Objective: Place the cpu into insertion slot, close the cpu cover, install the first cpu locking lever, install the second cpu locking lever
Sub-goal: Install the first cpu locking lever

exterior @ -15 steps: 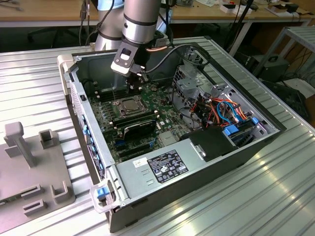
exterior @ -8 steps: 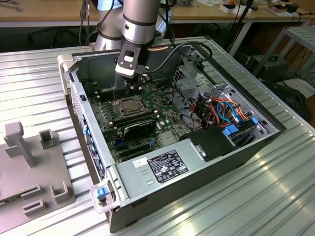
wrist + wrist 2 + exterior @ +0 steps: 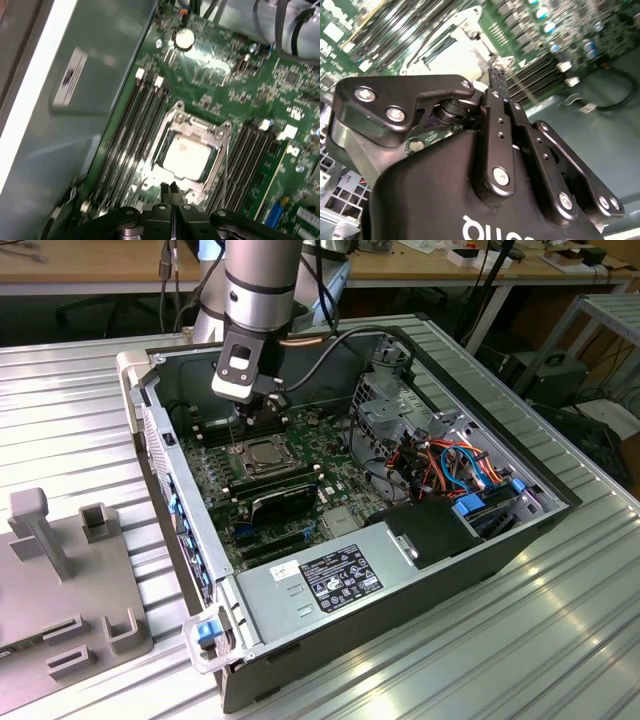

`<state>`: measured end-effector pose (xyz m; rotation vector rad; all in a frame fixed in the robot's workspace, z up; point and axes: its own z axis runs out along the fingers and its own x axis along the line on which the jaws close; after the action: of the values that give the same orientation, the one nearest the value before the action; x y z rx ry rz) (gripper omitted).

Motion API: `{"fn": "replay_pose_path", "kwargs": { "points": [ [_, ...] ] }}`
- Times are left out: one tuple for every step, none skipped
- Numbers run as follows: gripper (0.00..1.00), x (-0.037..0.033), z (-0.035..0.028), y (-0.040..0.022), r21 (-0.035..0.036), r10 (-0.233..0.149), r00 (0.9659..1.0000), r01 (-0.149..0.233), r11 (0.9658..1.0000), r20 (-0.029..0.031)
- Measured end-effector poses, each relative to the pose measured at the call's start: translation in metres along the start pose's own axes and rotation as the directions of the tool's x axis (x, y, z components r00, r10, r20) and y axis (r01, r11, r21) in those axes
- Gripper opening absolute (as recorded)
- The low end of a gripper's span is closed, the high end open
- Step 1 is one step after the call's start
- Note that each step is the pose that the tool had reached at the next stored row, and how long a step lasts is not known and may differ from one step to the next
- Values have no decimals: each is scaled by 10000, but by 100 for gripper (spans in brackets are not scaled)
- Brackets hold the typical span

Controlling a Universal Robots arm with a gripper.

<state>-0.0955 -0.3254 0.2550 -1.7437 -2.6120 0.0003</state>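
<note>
The cpu [image 3: 186, 156] lies flat in the insertion slot [image 3: 159, 150] on the green board, its dull silver top facing up. The silvery cpu cover [image 3: 195, 124] lies down around it as a frame, with the chip showing through the cut-out. My gripper [image 3: 170, 192] is shut, its two thin fingertips pressed together with nothing seen between them, just above the socket's edge. In the exterior view the gripper [image 3: 238, 435] hangs over the socket [image 3: 262, 455] inside the open computer case. In the second wrist view the shut fingers [image 3: 496, 82] point at the bright socket frame [image 3: 465, 47].
Long black memory slots [image 3: 130, 135] flank the socket on both sides. The case wall [image 3: 160, 440] stands close on the exterior view's left. Cables [image 3: 455, 465] and a drive cage [image 3: 385, 410] fill the right side, and the power supply [image 3: 330, 575] sits at the front. A grey fixture [image 3: 60, 570] lies outside the case.
</note>
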Motion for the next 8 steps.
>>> {"fn": "replay_pose_path", "kwargs": {
  "points": [
    [11,14,0,-35,-1,-2,10000,2,10000,-2],
    [11,27,0,-66,-1,-3,10000,3,10000,-3],
    [11,42,0,-100,-1,-10,10000,10,10000,-4],
    [11,53,1,-128,-2,-20,10000,20,10000,-4],
    [11,66,2,-158,-2,-52,10000,52,10000,-3],
    [11,70,3,-168,-2,-95,10000,95,10000,-5],
    [11,71,4,-170,-3,-194,9998,194,9998,-4],
    [11,71,5,-171,-1,-387,9993,387,9993,-3]
  ]
}}
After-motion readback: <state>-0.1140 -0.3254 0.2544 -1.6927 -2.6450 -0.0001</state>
